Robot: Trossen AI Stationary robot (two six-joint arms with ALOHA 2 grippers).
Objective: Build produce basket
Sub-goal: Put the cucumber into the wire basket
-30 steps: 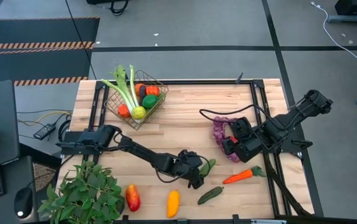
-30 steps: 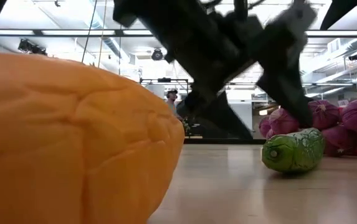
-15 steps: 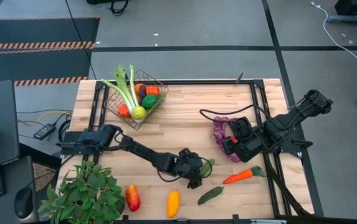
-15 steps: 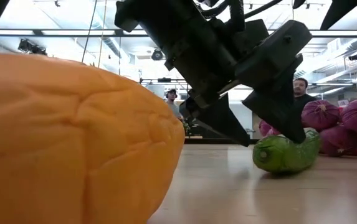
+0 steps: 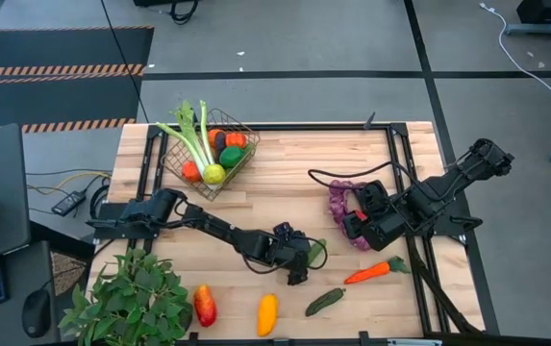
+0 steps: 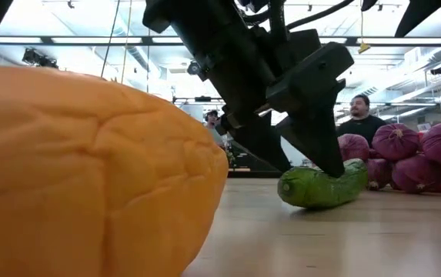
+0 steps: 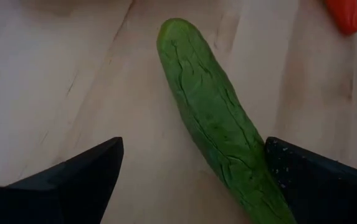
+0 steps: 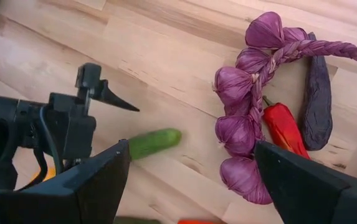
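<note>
The wire basket [image 5: 213, 154] stands at the far left of the table, with celery and red, orange and green pieces in it. A green cucumber [image 7: 209, 118] lies flat on the wood near the table's middle [image 5: 316, 252]. My left gripper [image 5: 302, 261] is open, its fingers on either side of the cucumber [image 6: 320, 187]. My right gripper [image 5: 357, 219] hangs open above a purple braided bunch [image 8: 243, 106], holding nothing. A carrot [image 5: 376, 271], a dark cucumber [image 5: 325, 301], a yellow piece [image 5: 267, 313] and a red piece [image 5: 204, 305] lie near the front edge. My left gripper touches the cucumber with one finger only [image 7: 290, 174], against its side [image 7: 253, 155] near the end closest to the wrist. The other finger [image 7: 91, 168] stands apart from it over bare wood. The fingers slant down from the table's left. The cucumber lies on the table.
A leafy green plant [image 5: 131, 298] fills the near left corner. A red pepper [image 8: 284, 127] and a dark eggplant [image 8: 318, 106] lie beside the purple bunch. The yellow piece [image 6: 89, 177] looms close in the low view. People show beyond the table [image 6: 359, 115].
My left gripper has rolled about its pointing line and shifted a little toward the table's left and far side, staying open. One finger has come down against the cucumber, which has slid slightly toward the table's left and turned on the wood.
</note>
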